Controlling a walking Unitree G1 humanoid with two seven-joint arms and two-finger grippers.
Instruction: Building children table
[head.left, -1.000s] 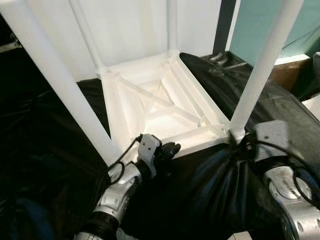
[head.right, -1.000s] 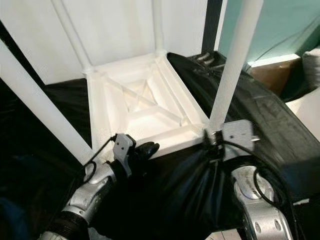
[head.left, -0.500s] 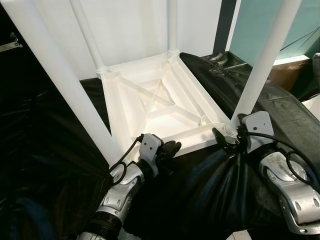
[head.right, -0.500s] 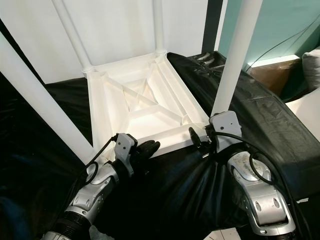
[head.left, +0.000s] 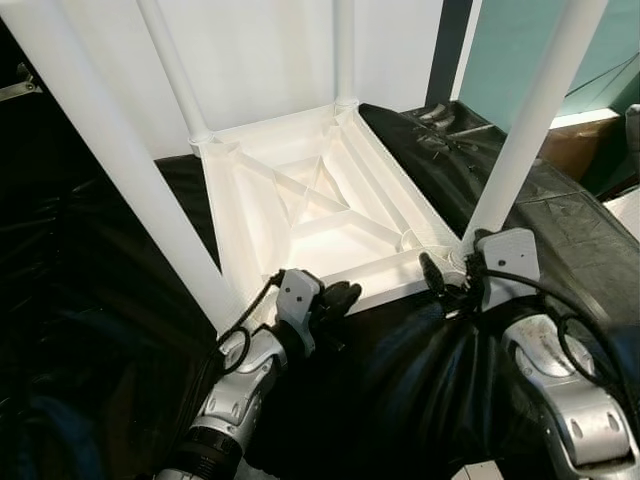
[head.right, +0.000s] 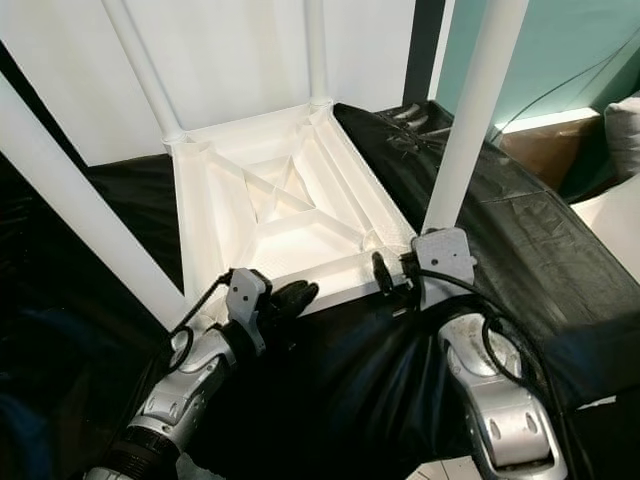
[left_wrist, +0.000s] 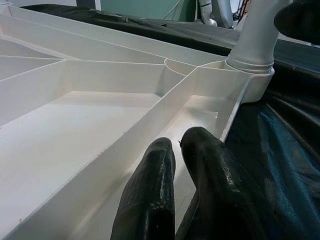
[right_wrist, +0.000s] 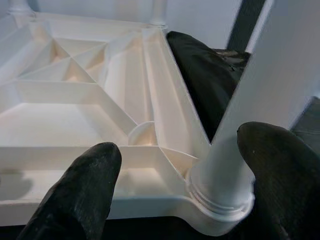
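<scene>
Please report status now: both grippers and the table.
Left gripper shut, resting on upturned white plastic table's near rim. Right gripper open around near-right white leg. Black sheet underneath.

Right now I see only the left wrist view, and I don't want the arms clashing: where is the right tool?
Observer: The right tool is at the base of the near right leg, one finger on each side of it.
Operator: Closed on it?
Observer: No, open; one finger stands well clear of the leg.
Operator: Anything close to my left tool?
Observer: The near left leg rises just beside the left tool, on the robot's left.
</scene>
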